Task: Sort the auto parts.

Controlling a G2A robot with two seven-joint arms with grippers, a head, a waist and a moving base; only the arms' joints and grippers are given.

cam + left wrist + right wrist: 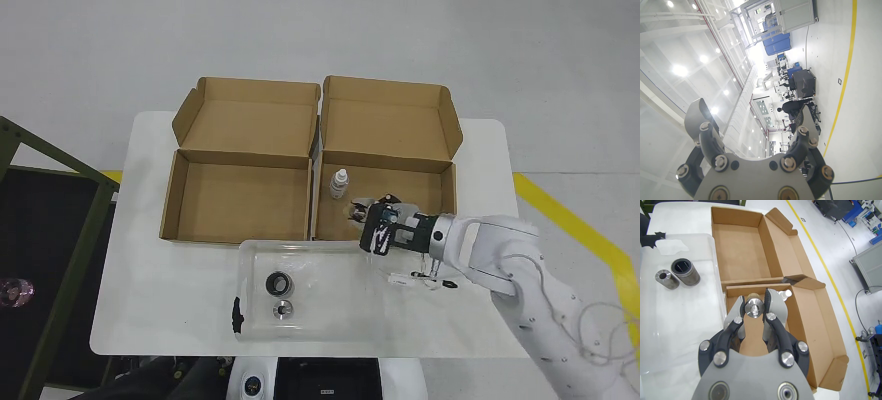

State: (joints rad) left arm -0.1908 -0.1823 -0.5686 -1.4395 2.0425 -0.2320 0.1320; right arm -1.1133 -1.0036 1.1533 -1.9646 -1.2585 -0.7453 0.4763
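Firmly, the right gripper point(754, 303) clamps a round silver metal part point(752, 311), its brass-coloured far end largely hidden, above the right-hand brown cardboard box point(810, 332); the left gripper point(751, 106) stands spread wide.

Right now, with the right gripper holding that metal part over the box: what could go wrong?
1. The metal part is round and smooth, pinched only at its sides by the right gripper; it could slip.
2. The white bottle stands close beside it in the right box; a release here might knock it over.
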